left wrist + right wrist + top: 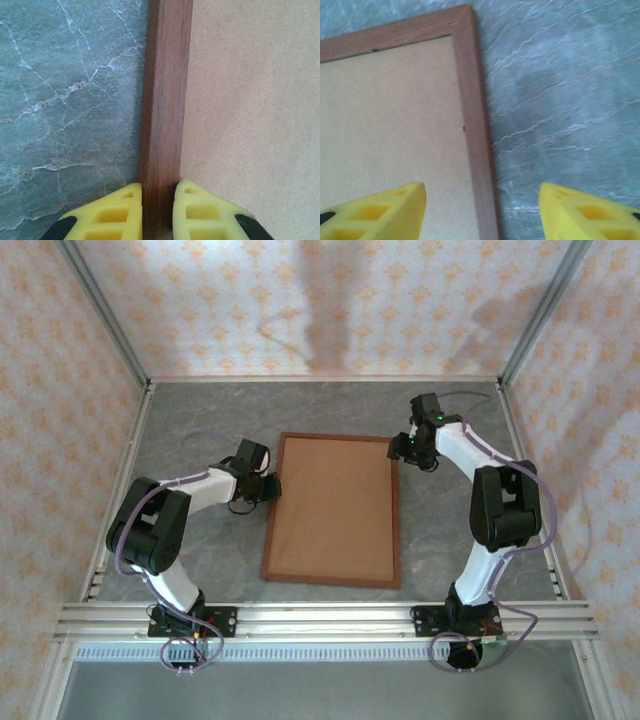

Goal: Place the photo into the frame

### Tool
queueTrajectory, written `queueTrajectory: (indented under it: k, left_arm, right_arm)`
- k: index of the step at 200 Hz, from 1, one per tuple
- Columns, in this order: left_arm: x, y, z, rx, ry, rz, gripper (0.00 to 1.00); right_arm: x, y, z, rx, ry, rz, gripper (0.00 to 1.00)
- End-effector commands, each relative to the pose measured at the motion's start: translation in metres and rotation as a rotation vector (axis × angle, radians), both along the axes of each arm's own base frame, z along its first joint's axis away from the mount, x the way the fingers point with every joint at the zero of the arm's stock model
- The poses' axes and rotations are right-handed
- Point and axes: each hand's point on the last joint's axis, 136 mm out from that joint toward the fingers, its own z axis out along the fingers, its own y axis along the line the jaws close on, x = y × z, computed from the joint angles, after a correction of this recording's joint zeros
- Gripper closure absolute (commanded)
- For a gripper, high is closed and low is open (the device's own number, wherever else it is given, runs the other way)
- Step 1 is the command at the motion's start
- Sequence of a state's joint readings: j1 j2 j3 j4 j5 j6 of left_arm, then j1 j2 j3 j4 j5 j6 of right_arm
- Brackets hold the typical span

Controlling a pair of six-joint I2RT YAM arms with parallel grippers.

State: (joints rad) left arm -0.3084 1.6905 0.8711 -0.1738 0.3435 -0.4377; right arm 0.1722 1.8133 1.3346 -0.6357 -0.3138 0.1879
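Frame is laid flat, back up, mid-surface, with the brown backing board seated in it. Left rail is pinched by left hand, one finger each side. Right hand is spread, straddling right rail near far corner. Thin wood moulding is judged light, stiff, slick. Rails to be gripped mid-length, corner joints spared.

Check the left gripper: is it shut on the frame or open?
Shut on the frame: the left gripper presses its yellow fingers against both sides of the wood.
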Motion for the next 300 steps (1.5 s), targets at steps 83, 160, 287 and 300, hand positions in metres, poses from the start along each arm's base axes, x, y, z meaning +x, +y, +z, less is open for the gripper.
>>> queueTrajectory:
  k: [83, 160, 287, 300]
  left_arm:
    - [-0.026, 0.016, -0.017, 0.084, 0.097, 0.021, 0.85]
    - [-0.026, 0.015, -0.016, 0.081, 0.099, 0.018, 0.86]
    - [-0.028, 0.014, -0.016, 0.084, 0.104, 0.006, 0.87]
    - [-0.027, 0.014, -0.017, 0.082, 0.104, 0.006, 0.87]
  right_arm:
    - [0.014, 0.002, -0.031, -0.043, 0.137, 0.023, 0.62]
    - [0.016, 0.003, -0.048, -0.048, 0.165, 0.036, 0.65]
    - [0.026, 0.009, -0.051, -0.023, 0.158, 0.031, 0.64]
    - [0.025, 0.009, -0.054, -0.027, 0.166, 0.033, 0.64]
